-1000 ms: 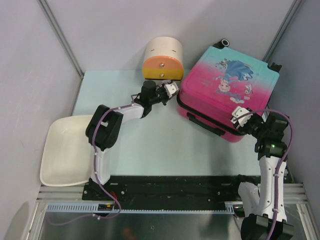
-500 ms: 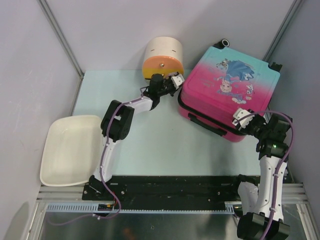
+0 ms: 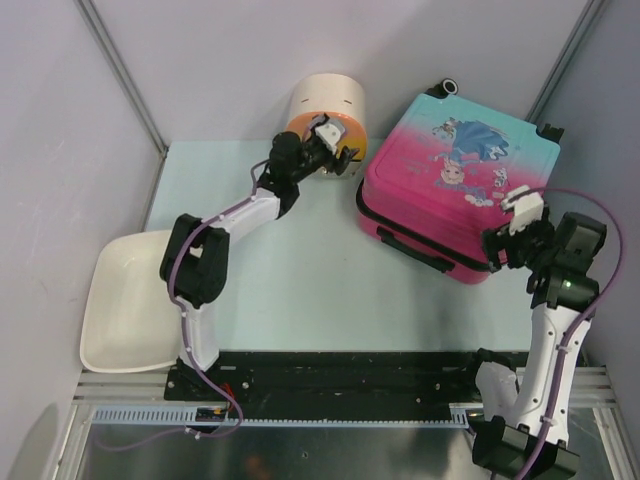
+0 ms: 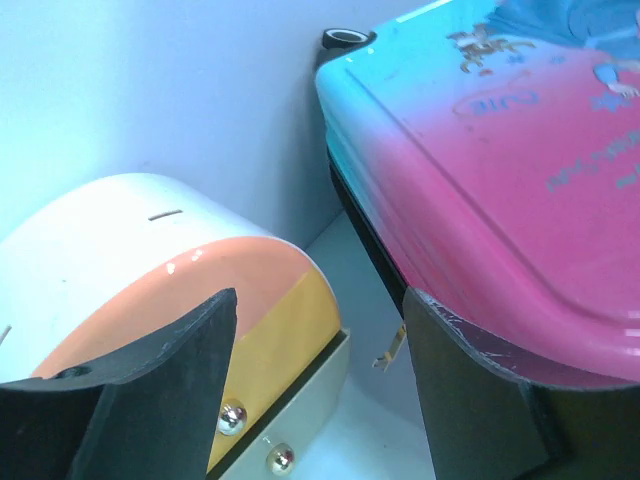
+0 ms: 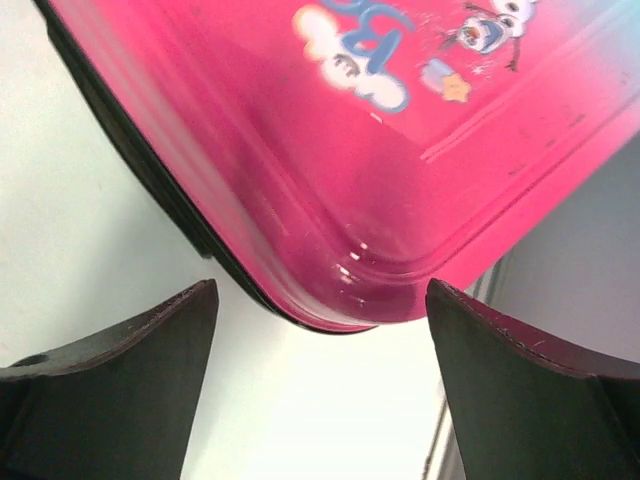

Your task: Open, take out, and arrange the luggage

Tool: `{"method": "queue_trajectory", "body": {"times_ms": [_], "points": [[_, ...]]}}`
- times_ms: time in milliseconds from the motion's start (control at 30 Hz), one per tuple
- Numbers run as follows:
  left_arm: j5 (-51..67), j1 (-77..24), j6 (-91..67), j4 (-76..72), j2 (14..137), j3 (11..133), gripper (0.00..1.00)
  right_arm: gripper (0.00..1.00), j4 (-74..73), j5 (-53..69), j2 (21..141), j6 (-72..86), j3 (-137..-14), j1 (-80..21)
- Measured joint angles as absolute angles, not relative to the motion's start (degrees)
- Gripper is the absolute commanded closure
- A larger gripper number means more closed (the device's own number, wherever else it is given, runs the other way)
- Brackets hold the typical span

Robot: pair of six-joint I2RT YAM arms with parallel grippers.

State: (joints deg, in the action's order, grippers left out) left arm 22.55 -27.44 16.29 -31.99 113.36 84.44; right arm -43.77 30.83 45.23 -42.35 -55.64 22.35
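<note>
**Item: large hard-shell suitcase [image 3: 455,190], teal fading to pink, with a cartoon princess print**

Position: lies flat and closed on the far right part of the desk, printed lid facing up, set at an angle to the desk's edges.

Left claw [image 3: 330,140]: jaws spread wide, holding nothing. It sits at the orange front of the cream cylindrical box with orange-yellow drawers [image 3: 325,115], just beside the suitcase's near left corner. In the left wrist view, one finger lies toward the box and the other toward the suitcase's pink side.

Right claw [image 3: 515,215]: jaws spread wide, holding nothing. It is over the suitcase's near right corner. In the right wrist view, that rounded pink corner shows between the fingers; whether they touch it cannot be told.

Surface and room: pale mint-green desk [image 3: 300,290], plain light grey walls on three sides. A white rectangular tray [image 3: 130,300] rests at the near left edge. A black rail [image 3: 340,370] along the near edge carries both arm bases.

Appearance:
- Glossy shell, teal at the far end and deep pink at the near end.
- Black trim runs along the seam.
- A black carry handle sits on the side facing the middle of the desk.
- Black wheels show at the far corners.
</note>
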Motion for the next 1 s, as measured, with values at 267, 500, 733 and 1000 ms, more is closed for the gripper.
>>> {"method": "queue_trajectory", "body": {"times_ms": [267, 500, 733, 1000], "points": [[23.9, -27.4, 5.9, -20.9, 113.0, 94.3, 0.28, 0.07, -42.1, 28.2, 50.2, -21.8, -65.1, 23.8], [32.4, -28.4, -8.9, -8.9, 116.4, 107.0, 0.26, 0.07, -41.3, 24.3, 54.8, -11.5, -66.3, 28.3], [33.8, -29.6, -21.7, -1.1, 120.1, 107.8, 0.24, 0.07, -41.3, 23.9, 55.1, -9.2, -67.5, 31.5], [34.5, -30.3, -24.7, 2.5, 122.7, 107.5, 0.41, 0.07, -41.4, 23.6, 55.2, -9.5, -69.1, 34.3]]}}
